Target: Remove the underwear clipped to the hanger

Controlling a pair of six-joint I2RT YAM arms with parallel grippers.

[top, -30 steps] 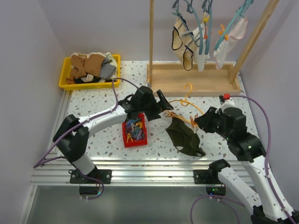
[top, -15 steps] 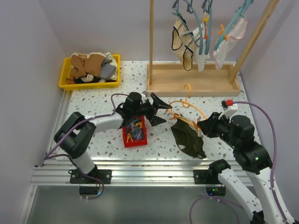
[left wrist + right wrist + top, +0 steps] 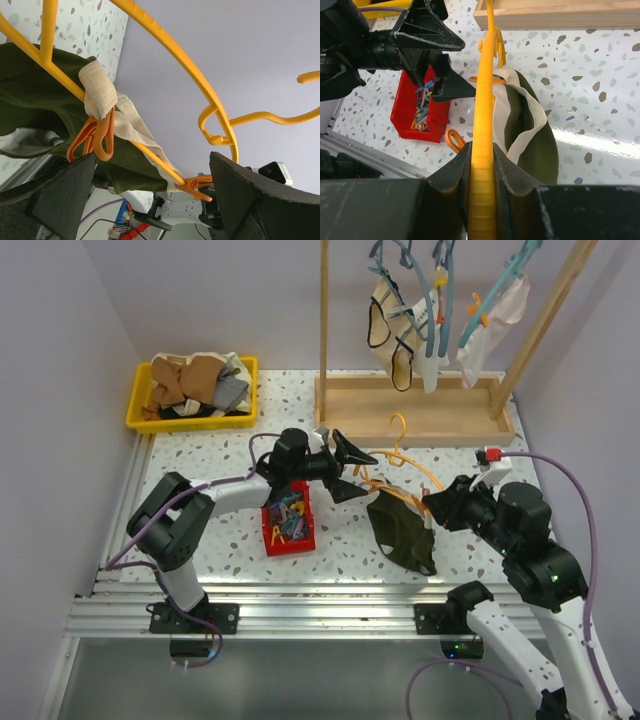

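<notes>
While right fingers (image 3: 512, 182) clamp hanger (image 3: 482, 125), left fingers (image 3: 65, 200) gape; left wrist shows clip (image 3: 97, 137) seemingly pinching underwear (image 3: 30, 100).

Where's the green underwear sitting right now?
In the top view, the green underwear is clipped to the orange hanger right of centre, between the red clip bin and the right gripper, which is shut on the hanger.

Dark green underwear (image 3: 402, 532) clipped to yellow hanger (image 3: 400, 472); hanging over table.
</notes>
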